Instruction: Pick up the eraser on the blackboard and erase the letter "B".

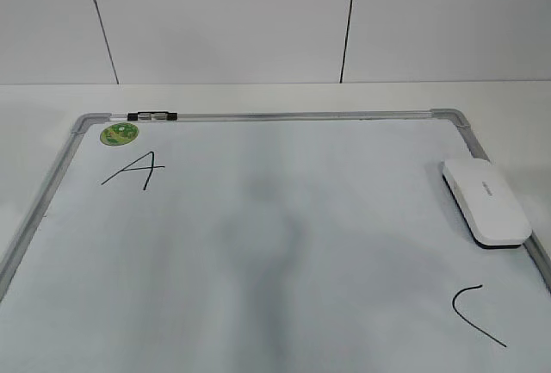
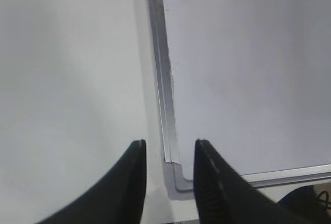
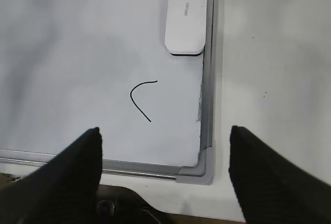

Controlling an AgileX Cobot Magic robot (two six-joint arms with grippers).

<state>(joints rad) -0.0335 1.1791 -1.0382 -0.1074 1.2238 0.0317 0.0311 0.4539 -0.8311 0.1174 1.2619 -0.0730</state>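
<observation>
Eraser: the eraser (image 1: 486,202) lies flat on the blackboard (image 1: 275,252) at its right side, its long edge just beside the right frame rail; in the right wrist view (image 3: 186,16) it sits near the top of the picture, dark felt underside showing as a thin line along its near end, and nothing holds it.
Blackboard: white surface with a silver-grey frame, lying flat on the white table (image 1: 258,97); faint grey shading crosses its middle.
Letters: a slanted "A" (image 1: 133,171) stands near the far left corner and a curved "C" (image 1: 476,311) near the right edge, on the near side of the eraser; no "B" can be made out in any view, and the shaded middle area carries no clear stroke.
Green sticker: round sticker (image 1: 119,134) at the far left corner, just beyond the "A".
Marker: a thin pen (image 1: 152,116) rests along the far frame rail.
Left gripper: the left gripper (image 2: 169,154) hangs over the board's near left corner piece, jaws a narrow gap apart, holding nothing.
Right gripper: the right gripper (image 3: 165,141) hangs above the near right corner, jaws spread wide and empty, with the "C" (image 3: 141,99) between it and the eraser.
</observation>
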